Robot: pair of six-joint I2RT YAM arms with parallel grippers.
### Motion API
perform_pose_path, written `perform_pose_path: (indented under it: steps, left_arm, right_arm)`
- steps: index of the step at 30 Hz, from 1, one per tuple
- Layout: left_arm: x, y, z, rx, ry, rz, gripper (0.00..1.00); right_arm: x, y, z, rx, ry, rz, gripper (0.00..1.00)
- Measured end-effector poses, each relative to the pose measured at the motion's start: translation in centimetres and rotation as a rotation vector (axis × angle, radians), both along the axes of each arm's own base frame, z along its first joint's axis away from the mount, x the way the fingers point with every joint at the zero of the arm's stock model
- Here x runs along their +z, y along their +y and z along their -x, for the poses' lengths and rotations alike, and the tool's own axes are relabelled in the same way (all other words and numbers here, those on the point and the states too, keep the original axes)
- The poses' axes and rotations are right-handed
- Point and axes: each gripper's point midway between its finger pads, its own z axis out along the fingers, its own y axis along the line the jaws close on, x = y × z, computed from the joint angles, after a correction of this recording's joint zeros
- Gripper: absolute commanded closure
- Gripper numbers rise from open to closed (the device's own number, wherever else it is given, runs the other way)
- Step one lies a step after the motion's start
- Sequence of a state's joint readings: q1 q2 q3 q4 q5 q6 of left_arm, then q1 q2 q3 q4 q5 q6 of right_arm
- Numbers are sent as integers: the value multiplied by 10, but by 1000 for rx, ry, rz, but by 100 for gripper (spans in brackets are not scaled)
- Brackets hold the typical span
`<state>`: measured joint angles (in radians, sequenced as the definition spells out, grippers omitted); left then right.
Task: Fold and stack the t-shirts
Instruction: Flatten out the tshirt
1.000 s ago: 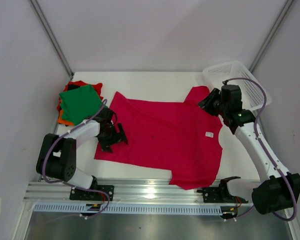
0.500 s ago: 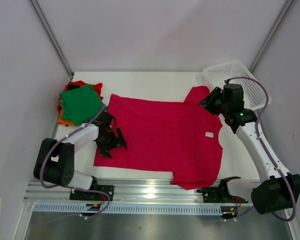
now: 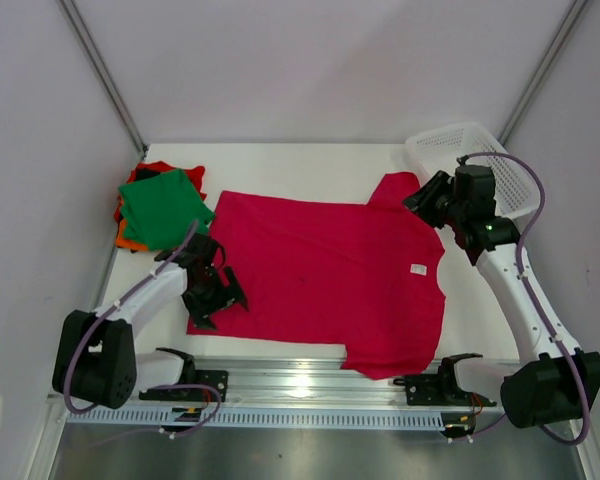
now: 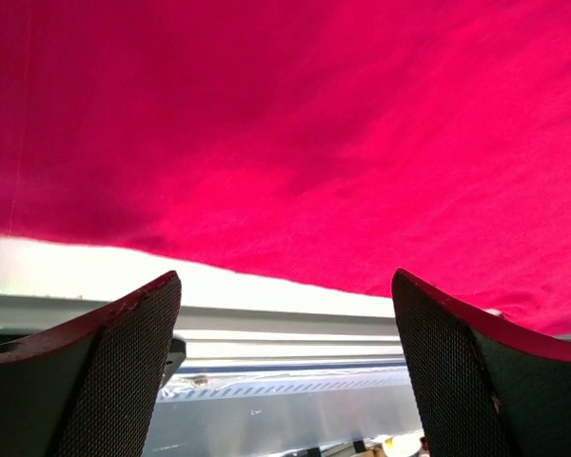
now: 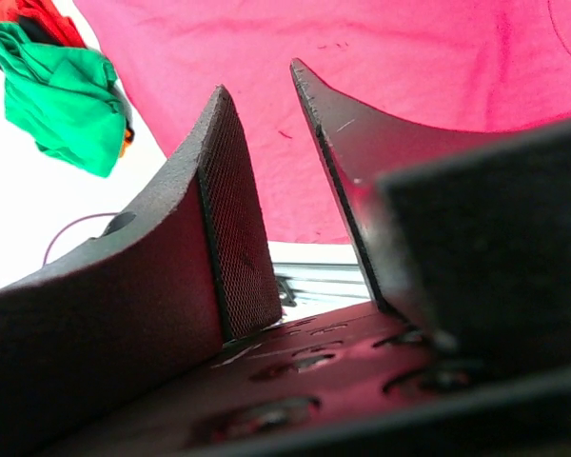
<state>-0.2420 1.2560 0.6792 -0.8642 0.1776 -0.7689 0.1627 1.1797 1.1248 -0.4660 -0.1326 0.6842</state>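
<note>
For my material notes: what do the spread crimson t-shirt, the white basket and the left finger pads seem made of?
Crimson t-shirt: soft matte cloth, likely cotton knit; it lies flat with gentle wrinkles. White basket: apparently rigid plastic; open mesh walls. Left finger pads: dark, fine grid texture, perhaps rubber; uncertain.

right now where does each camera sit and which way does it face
top external: above, behind the bases, looking down on the table; left arm and right arm show
left wrist: on the left arm, low over the crimson t-shirt; open fingers show
right wrist: on the right arm, facing the green t-shirt; fingers show
all see the crimson t-shirt
</note>
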Motion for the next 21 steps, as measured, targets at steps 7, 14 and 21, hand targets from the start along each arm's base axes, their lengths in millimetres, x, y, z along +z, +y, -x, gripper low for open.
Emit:
perform_pose_path:
  steps: [7,14,21]
  left_arm:
    - [3,2,3,18,-27,1,7]
    - [20,-3,-22,18,-113,13,7]
    - [22,-6,-42,11,-137,5,7]
  right_arm:
    - [2,0,0,8,-2,-9,67]
    - [3,2,1,16,-2,-14,67]
    - [3,2,1,20,-2,-17,67]
